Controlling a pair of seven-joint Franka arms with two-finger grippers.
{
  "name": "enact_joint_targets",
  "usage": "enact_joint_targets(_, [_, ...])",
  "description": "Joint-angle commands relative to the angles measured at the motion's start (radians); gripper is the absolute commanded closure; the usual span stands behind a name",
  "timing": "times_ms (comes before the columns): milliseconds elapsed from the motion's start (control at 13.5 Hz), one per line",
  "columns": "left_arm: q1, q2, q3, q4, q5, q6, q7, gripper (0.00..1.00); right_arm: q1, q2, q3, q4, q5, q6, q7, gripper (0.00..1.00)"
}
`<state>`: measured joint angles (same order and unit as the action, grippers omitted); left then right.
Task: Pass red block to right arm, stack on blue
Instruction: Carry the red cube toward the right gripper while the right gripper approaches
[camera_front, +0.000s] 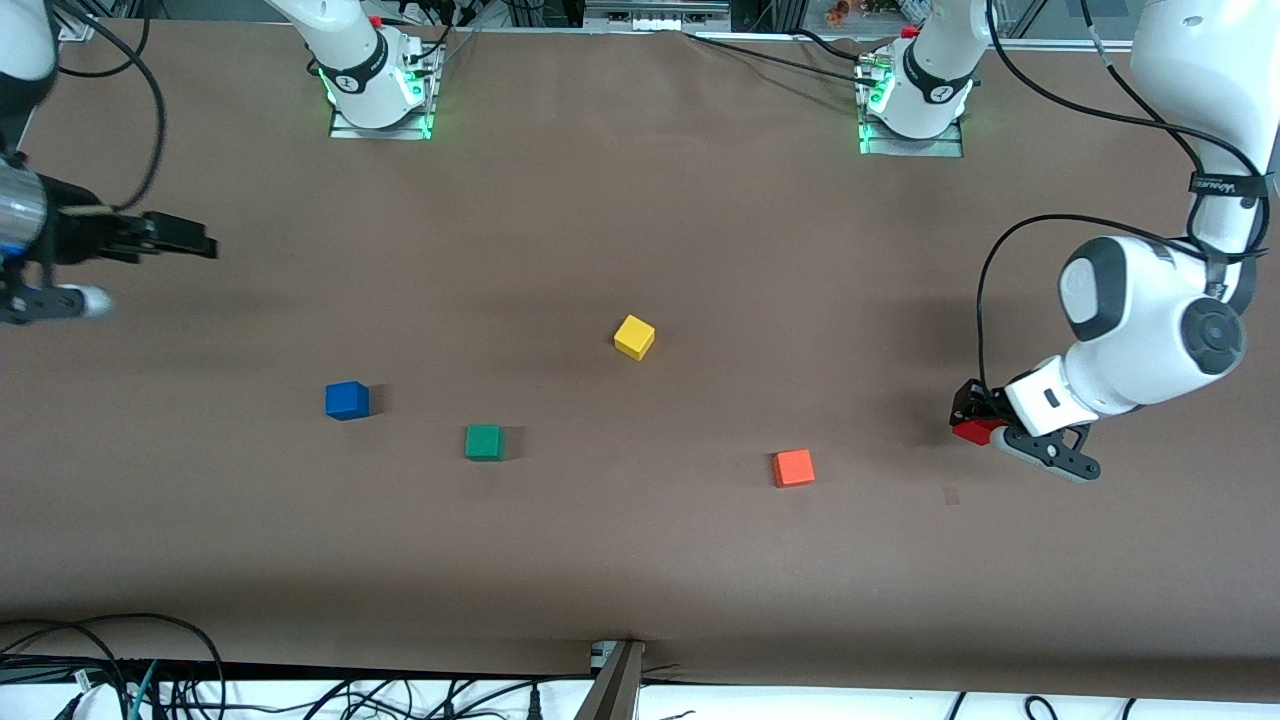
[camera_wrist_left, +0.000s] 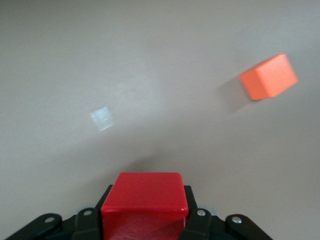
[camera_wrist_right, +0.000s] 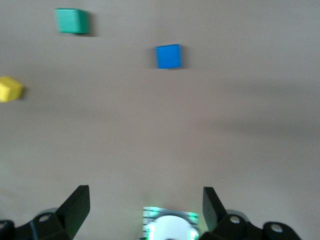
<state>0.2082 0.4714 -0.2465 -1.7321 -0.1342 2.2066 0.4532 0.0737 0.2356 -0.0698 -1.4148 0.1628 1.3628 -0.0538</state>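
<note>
My left gripper (camera_front: 975, 425) is shut on the red block (camera_front: 970, 432) at the left arm's end of the table, well above the surface. In the left wrist view the red block (camera_wrist_left: 145, 200) sits between the black fingers of the left gripper (camera_wrist_left: 145, 212). The blue cube (camera_front: 347, 400) lies on the table toward the right arm's end and also shows in the right wrist view (camera_wrist_right: 168, 56). My right gripper (camera_front: 185, 240) hangs in the air over the right arm's end of the table. In the right wrist view the right gripper (camera_wrist_right: 145, 202) is open and empty.
An orange cube (camera_front: 793, 467) lies on the table toward the left gripper and shows in the left wrist view (camera_wrist_left: 268, 76). A green cube (camera_front: 484, 442) lies beside the blue cube. A yellow cube (camera_front: 634, 337) lies mid-table, farther from the front camera.
</note>
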Motion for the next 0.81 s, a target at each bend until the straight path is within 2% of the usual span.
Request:
enact_joint_targets(0, [0.010, 0.010, -0.029, 0.032, -0.140, -0.030, 0.145, 0.86, 0.021, 0.066, 0.012, 0.022, 0.099, 0.050, 0.006, 0.00])
enact_joint_targets(296, [0.004, 0.013, -0.046, 0.068, -0.393, -0.038, 0.420, 0.85, 0.008, 0.152, 0.005, 0.022, 0.332, 0.059, 0.005, 0.00])
enact_joint_targets(444, [0.005, 0.013, -0.083, 0.066, -0.534, -0.038, 0.525, 0.86, 0.001, 0.197, 0.004, 0.022, 0.455, 0.068, 0.005, 0.00])
enact_joint_targets(741, [-0.001, 0.036, -0.184, 0.063, -0.675, -0.074, 0.723, 0.86, 0.000, 0.318, 0.004, 0.020, 0.816, 0.081, 0.005, 0.00])
